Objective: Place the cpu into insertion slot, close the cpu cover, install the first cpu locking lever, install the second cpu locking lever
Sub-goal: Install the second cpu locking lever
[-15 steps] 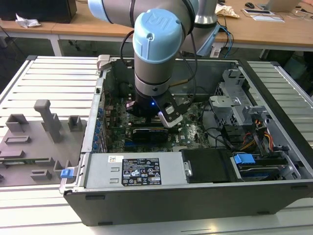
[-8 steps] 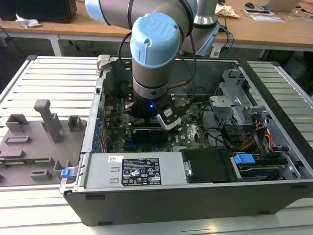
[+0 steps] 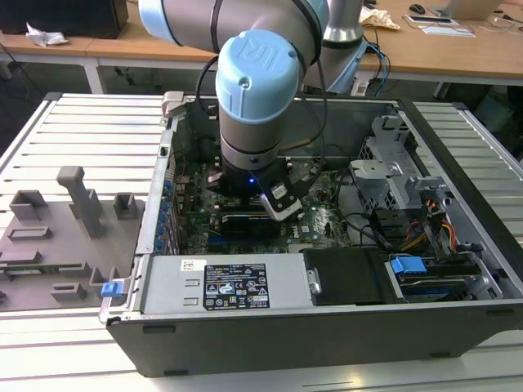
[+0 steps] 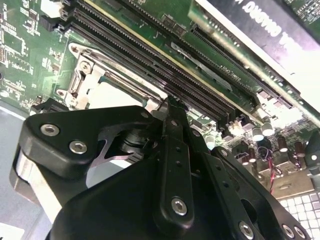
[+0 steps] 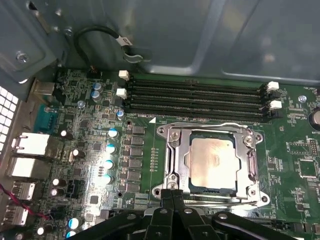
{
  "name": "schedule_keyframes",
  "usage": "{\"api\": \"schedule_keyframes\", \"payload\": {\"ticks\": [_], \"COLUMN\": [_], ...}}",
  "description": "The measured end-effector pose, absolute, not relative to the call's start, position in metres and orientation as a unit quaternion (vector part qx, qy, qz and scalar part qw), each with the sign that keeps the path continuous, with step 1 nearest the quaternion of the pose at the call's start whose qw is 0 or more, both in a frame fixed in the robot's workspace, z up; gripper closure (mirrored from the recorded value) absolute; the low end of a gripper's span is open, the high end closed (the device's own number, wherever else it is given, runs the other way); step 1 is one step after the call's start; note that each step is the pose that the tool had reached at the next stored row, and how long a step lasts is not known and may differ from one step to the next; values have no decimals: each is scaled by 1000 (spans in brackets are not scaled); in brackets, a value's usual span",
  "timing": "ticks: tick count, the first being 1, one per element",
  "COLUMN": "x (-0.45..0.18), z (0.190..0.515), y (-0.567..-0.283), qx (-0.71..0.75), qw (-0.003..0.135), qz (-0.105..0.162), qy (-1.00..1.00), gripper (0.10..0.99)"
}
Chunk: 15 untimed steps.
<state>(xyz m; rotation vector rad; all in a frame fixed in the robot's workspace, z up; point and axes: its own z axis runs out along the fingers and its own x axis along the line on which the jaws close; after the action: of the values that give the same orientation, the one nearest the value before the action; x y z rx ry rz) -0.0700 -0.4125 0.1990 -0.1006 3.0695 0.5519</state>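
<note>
Tool (image 5: 172,192) pressed together, fingertips meeting at a point, pinching nothing, hovering just beside near edge of socket. Beyond it: cpu (image 5: 214,162) already seated in insertion slot (image 5: 175,165), silvery-beige top showing through square opening. cpu cover (image 5: 252,167) down flat around chip. Locking lever (image 5: 220,126) lying along far edge, w/ memory slots (image 5: 195,97) behind; can't tell if hooked. In exterior view, arm (image 3: 257,98) deep inside PC case (image 3: 270,331) on bench (image 3: 57,131). Judged step: lever install, approx. halfway. Next move calls for precise fingertip contact on thin wire lever, push down and under catch.
</note>
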Motion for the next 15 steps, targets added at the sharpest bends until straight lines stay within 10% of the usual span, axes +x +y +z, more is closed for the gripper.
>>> {"api": "schedule_keyframes", "payload": {"ticks": [15], "x": [-78], "z": [193], "y": [-414], "qx": [-32], "qw": [13], "qz": [195], "qy": [980], "gripper": [980]}}
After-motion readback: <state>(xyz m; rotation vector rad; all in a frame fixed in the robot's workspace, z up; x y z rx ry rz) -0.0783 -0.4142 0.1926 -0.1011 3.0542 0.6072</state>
